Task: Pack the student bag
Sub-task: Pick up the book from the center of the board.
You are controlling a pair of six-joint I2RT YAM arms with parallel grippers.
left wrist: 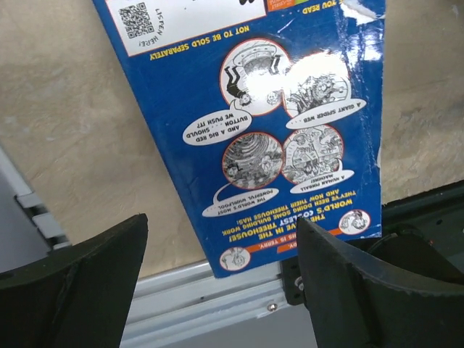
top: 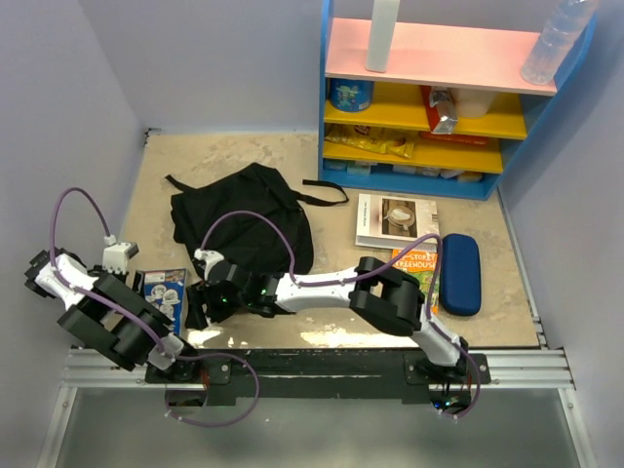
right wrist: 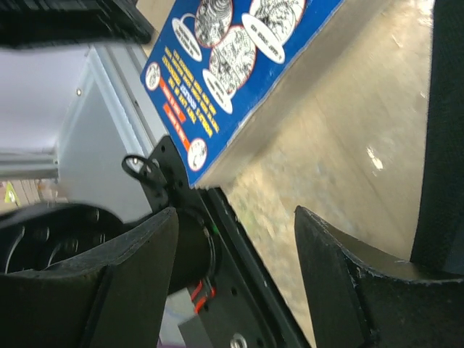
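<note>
The student bag, a soft black backpack, lies slumped mid-table with a strap trailing right. A blue book lies back cover up at the front left. My left gripper hovers open over the near corner of this blue book, and nothing sits between its fingers. My right gripper reaches across in front of the bag. It is low beside the book's right edge, open and empty. The blue book's corner shows up-left of its fingers.
Two more books and a dark-blue pencil case lie at the right. A blue shelf unit with snacks, a bottle and a white cylinder stands at the back right. The metal rail runs along the near edge.
</note>
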